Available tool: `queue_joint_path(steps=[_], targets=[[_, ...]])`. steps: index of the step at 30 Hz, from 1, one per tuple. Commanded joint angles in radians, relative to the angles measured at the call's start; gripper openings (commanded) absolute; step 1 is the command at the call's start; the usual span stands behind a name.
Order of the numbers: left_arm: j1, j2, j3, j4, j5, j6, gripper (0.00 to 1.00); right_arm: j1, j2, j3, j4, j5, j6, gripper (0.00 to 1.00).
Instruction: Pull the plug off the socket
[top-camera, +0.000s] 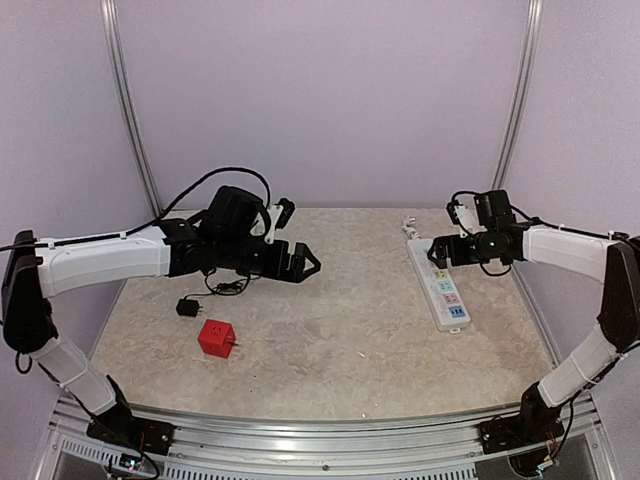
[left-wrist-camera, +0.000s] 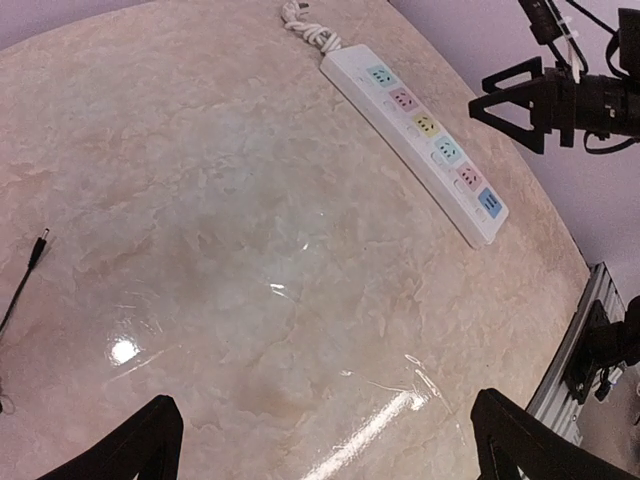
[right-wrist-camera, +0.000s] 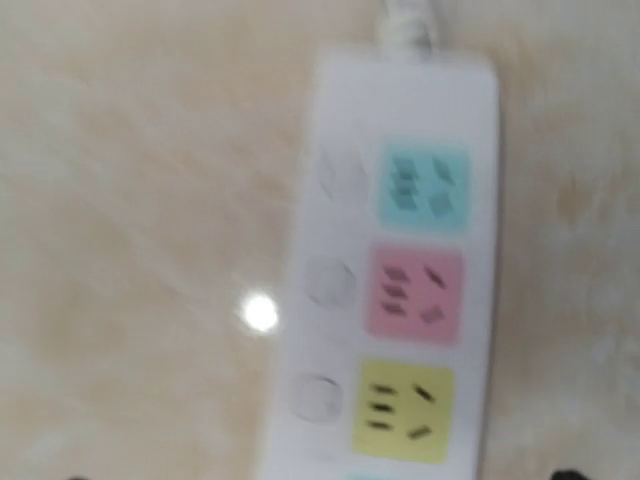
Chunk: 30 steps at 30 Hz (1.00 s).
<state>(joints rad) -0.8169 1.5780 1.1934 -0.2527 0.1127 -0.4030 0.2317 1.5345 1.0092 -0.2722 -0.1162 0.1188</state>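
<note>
The socket (top-camera: 441, 286), a long white power strip with pastel outlet faces and a white cord, lies at the right of the table. It also shows in the left wrist view (left-wrist-camera: 420, 122) and, blurred, in the right wrist view (right-wrist-camera: 400, 280). All its visible outlets are empty. A black plug (top-camera: 187, 307) with a thin cable lies loose on the table at the left. My right gripper (top-camera: 440, 250) hovers open over the strip's far end, holding nothing. My left gripper (top-camera: 300, 262) is open and empty above the table's middle; its fingertips (left-wrist-camera: 150, 440) show at the bottom corners.
A red cube socket (top-camera: 216, 338) sits near the black plug at the left front. A black barrel connector tip (left-wrist-camera: 40, 245) lies on the marbled tabletop (top-camera: 340, 330). Pale lavender walls close in the back and sides.
</note>
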Motion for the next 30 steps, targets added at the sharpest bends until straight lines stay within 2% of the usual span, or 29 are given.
queue_joint_path(steps=[1,7,13,20,30], targets=[[0.076,-0.094,-0.039,-0.035,0.000,-0.015,0.99,0.022,-0.129,-0.083,0.072,-0.102,0.045,1.00],[0.196,-0.220,-0.132,-0.056,0.008,-0.062,0.99,0.091,-0.329,-0.259,0.198,-0.164,0.124,1.00],[0.210,-0.279,-0.295,-0.030,-0.009,-0.107,0.99,0.193,-0.417,-0.420,0.327,-0.193,0.189,1.00],[0.188,-0.275,-0.405,0.028,-0.014,-0.175,0.99,0.328,-0.400,-0.504,0.444,-0.158,0.242,1.00],[0.127,-0.197,-0.352,0.023,-0.086,-0.157,0.99,0.414,-0.304,-0.493,0.519,-0.148,0.257,1.00]])
